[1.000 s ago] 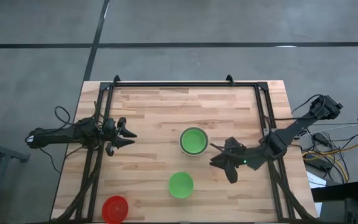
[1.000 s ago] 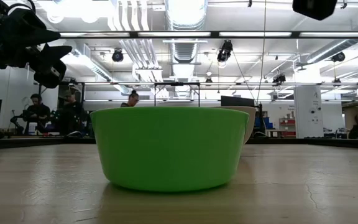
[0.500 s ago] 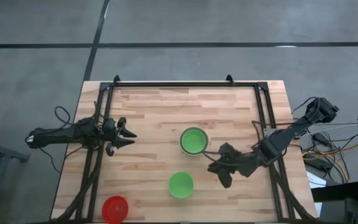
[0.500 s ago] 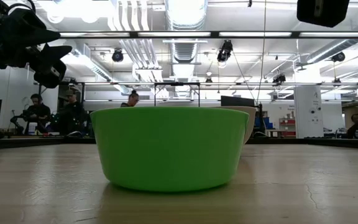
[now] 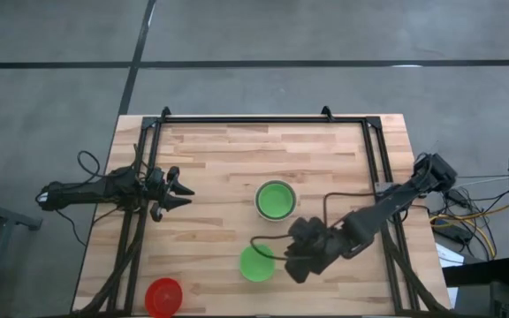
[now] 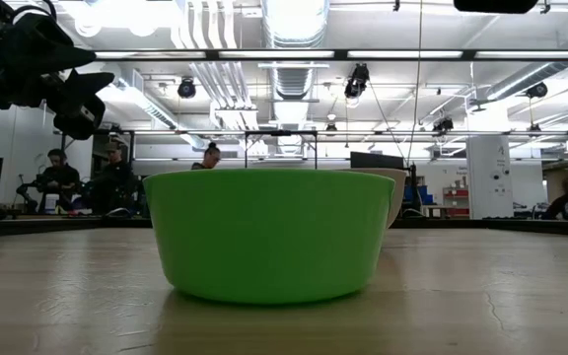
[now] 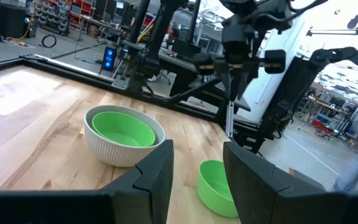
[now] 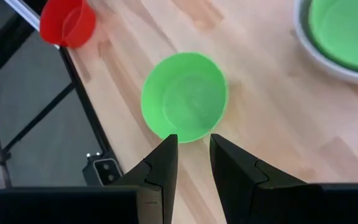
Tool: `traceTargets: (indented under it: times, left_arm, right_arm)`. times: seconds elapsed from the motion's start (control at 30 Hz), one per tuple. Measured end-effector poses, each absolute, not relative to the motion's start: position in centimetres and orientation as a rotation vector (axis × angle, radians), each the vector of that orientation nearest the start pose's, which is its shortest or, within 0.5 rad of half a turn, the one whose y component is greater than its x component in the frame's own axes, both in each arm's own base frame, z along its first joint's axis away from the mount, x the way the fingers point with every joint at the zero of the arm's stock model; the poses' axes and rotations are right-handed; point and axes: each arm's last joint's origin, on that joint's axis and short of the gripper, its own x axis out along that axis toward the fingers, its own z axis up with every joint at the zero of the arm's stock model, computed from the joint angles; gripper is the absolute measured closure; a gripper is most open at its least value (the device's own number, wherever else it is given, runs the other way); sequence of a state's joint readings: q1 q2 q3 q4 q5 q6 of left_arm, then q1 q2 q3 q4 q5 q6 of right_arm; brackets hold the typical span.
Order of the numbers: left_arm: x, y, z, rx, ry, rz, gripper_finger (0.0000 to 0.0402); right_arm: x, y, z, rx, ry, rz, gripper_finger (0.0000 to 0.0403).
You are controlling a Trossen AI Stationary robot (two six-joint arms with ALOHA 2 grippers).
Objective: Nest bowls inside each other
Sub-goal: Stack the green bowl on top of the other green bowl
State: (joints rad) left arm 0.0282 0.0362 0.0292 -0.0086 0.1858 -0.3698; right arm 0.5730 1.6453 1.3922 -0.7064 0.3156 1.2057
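We see the right gripper (image 5: 283, 261), fingers spread and empty, just beside the lone green bowl (image 5: 256, 263) near the worktop's front edge; left gripper (image 5: 184, 195) spread at left edge.

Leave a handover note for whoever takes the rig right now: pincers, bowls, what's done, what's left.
Right pincer: open, empty, beside the loose green bowl at the near middle.
Left pincer: open, empty, waiting at the table's left side.
Done: one green bowl sits inside the white-grey bowl mid-table.
Red bowl stands alone at the near-left corner.
Left: nest the loose green bowl and the red one into the stack.
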Motion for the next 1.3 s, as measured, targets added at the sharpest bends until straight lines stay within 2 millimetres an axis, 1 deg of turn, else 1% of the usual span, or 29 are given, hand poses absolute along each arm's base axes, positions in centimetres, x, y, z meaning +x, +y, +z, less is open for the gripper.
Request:
traceTargets:
  times: [0.27,0.4,0.6,0.9,1.13,1.3]
  left_arm:
    - [9.8,-0.3,17.0,-0.371,0.045,-0.153,0.0257]
    - [9.8,-0.3,17.0,-0.371,0.044,-0.153,0.0257]
    - [9.8,-0.3,17.0,-0.371,0.044,-0.153,0.0257]
    - [9.8,-0.3,17.0,-0.371,0.044,-0.153,0.0257]
    - [9.8,-0.3,17.0,-0.371,0.044,-0.153,0.0257]
    - [9.8,-0.3,17.0,-0.371,0.044,-0.153,0.0257]
  right_arm:
    - [31.4,18.3,27.3,0.814,0.888,-0.276,0.0311]
    - [31.7,18.0,27.0,0.846,0.876,-0.281,0.0299]
    - [32.0,17.6,26.2,0.880,0.893,-0.317,0.0285]
    - [32.5,17.6,24.5,0.926,0.925,-0.327,0.0297]
    - [32.7,17.3,23.0,0.999,0.914,-0.302,0.0275]
    - [32.5,17.1,21.9,1.030,0.923,-0.309,0.0271]
